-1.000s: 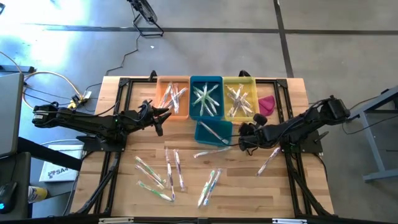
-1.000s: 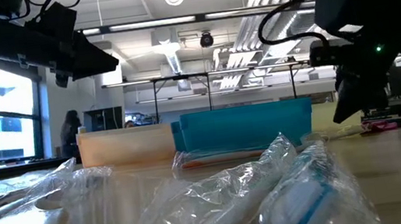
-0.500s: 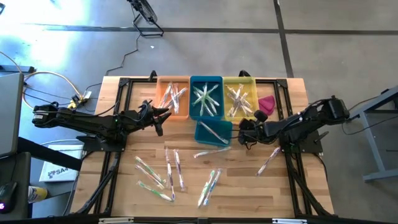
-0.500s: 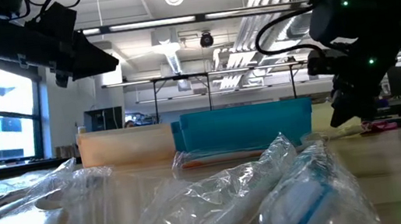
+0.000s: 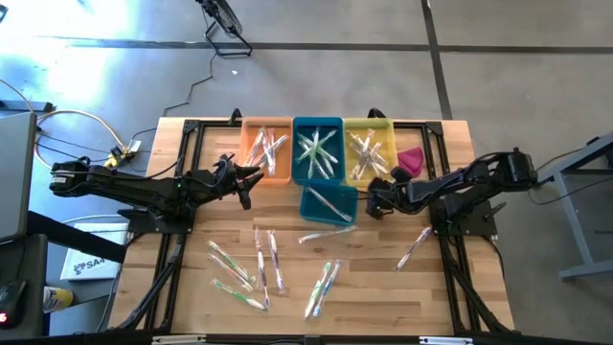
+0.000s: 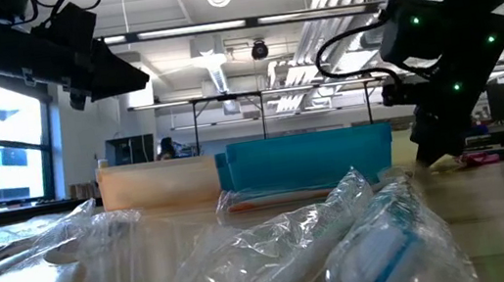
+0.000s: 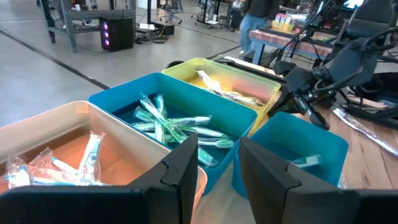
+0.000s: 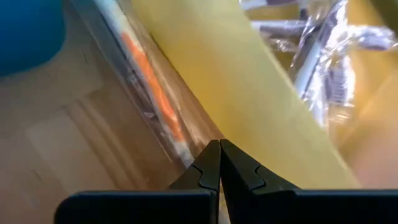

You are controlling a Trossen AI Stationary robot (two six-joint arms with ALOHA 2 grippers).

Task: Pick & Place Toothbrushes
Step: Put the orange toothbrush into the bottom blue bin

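Wrapped toothbrushes lie loose on the near half of the table (image 5: pixel 259 264), (image 5: pixel 321 287), (image 5: pixel 414 247); more fill the orange bin (image 5: pixel 266 151), the blue bin (image 5: pixel 317 149) and the yellow bin (image 5: pixel 369 149). A small blue bin (image 5: pixel 329 203) in front holds one. My right gripper (image 5: pixel 372 203) is shut on an orange-handled toothbrush (image 8: pixel 149 87) at the yellow bin's near wall (image 8: pixel 249 112). My left gripper (image 7: pixel 217 165) is open and holds nothing, hovering at the orange bin's near rim (image 7: pixel 93 118). My right gripper pinches the wrapped toothbrush between its two fingertips at one end of the clear wrapper (image 8: pixel 189 152). The brush runs on ahead of the fingers, along the yellow bin's near wall and over the wood. Whether its far end rests on the table I cannot tell.
A pink cloth (image 5: pixel 410 160) lies right of the yellow bin. One toothbrush (image 5: pixel 321 237) lies just in front of the small blue bin. The three big bins stand side by side at the table's far edge. Black frame rails run along both sides of the table (image 5: pixel 460 278).
My right gripper has moved slightly toward the table's far edge, close to the yellow bin's near wall beside the small blue bin. The left arm has kept still.
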